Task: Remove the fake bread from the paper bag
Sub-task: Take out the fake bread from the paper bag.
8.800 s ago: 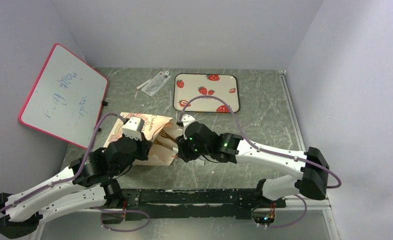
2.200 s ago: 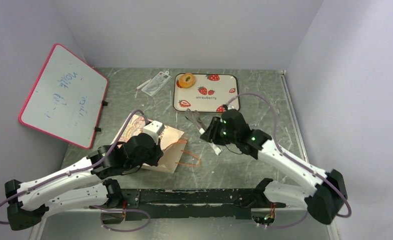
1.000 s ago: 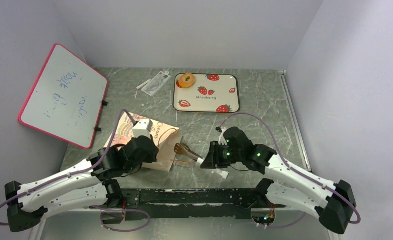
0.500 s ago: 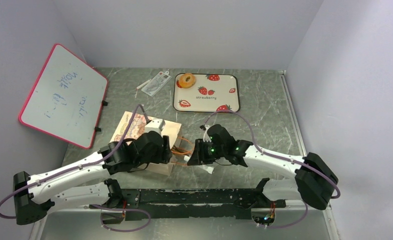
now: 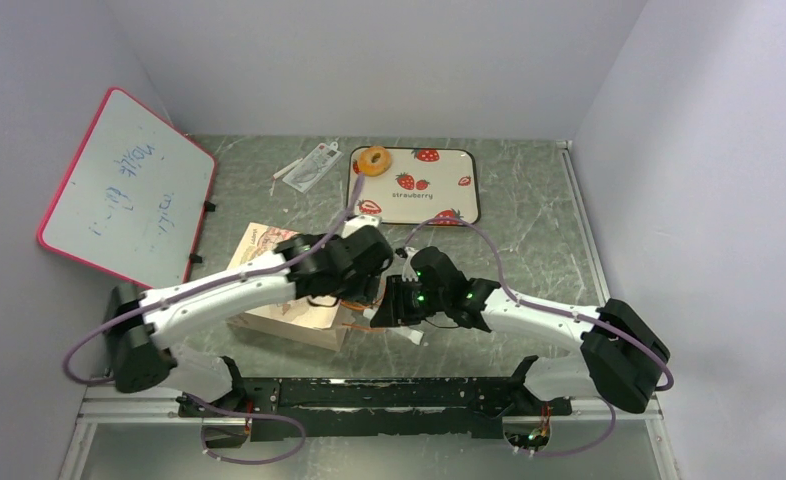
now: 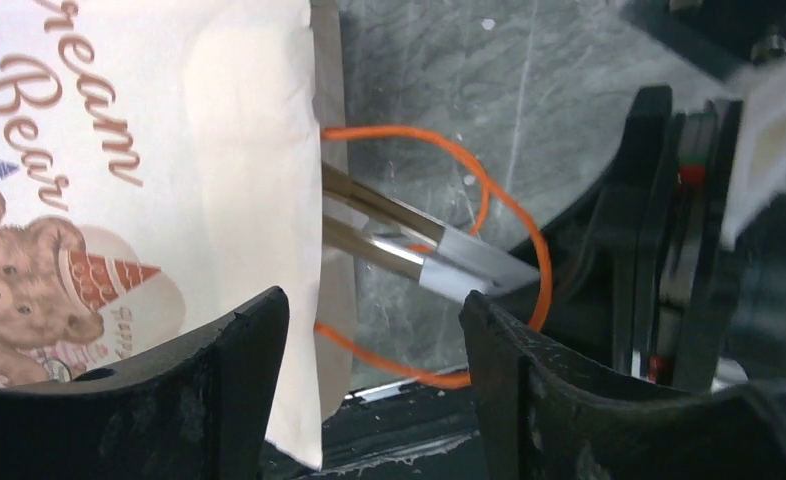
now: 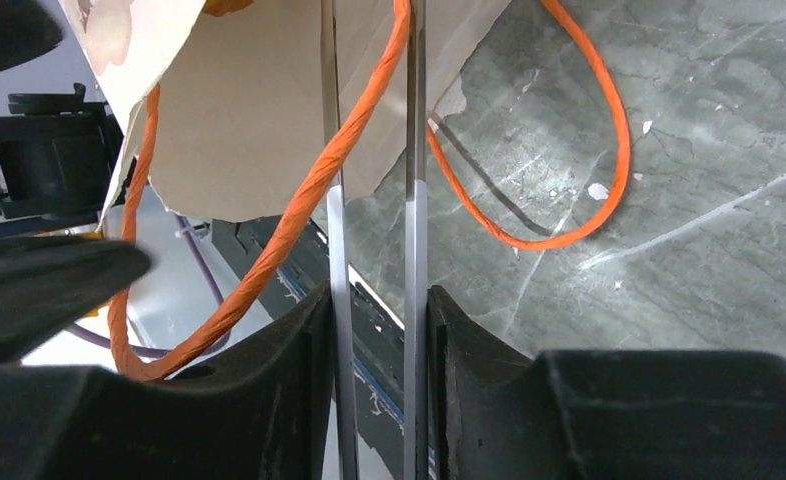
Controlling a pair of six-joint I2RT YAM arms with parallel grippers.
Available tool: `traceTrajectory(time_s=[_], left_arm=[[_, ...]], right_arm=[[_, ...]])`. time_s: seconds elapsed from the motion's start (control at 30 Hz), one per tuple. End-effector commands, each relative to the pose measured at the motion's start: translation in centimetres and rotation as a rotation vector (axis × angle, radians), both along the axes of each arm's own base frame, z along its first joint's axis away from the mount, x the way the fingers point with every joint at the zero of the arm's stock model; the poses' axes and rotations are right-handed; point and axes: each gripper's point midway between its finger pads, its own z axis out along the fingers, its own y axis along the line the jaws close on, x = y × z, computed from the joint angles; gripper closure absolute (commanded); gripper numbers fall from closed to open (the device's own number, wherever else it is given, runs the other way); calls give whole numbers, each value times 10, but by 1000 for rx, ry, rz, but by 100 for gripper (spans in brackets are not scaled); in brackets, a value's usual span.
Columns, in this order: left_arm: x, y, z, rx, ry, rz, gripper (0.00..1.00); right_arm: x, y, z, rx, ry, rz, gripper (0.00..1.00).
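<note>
Left claw [image 6: 371,322] swung across paper bag [image 6: 249,150], now open.

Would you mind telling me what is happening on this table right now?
The right claw grips a pair of metal tongs whose tips reach into the mouth of the paper bag, which lies on its side on the table. The left claw hangs open over the bag's mouth, holding nothing. One ring-shaped fake bread already sits on the strawberry tray at the back; whatever is left inside the bag is hidden.
</note>
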Motion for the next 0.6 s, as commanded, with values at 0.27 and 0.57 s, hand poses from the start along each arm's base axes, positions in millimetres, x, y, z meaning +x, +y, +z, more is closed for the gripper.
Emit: traceTrajectory(time_s=[0.27, 0.57], left_arm=[[18, 13, -11, 305, -5, -14, 27], [17, 18, -21, 355, 6, -14, 28]], right_arm=[[3, 7, 18, 59, -56, 10, 62], [-1, 4, 18, 63, -45, 8, 62]])
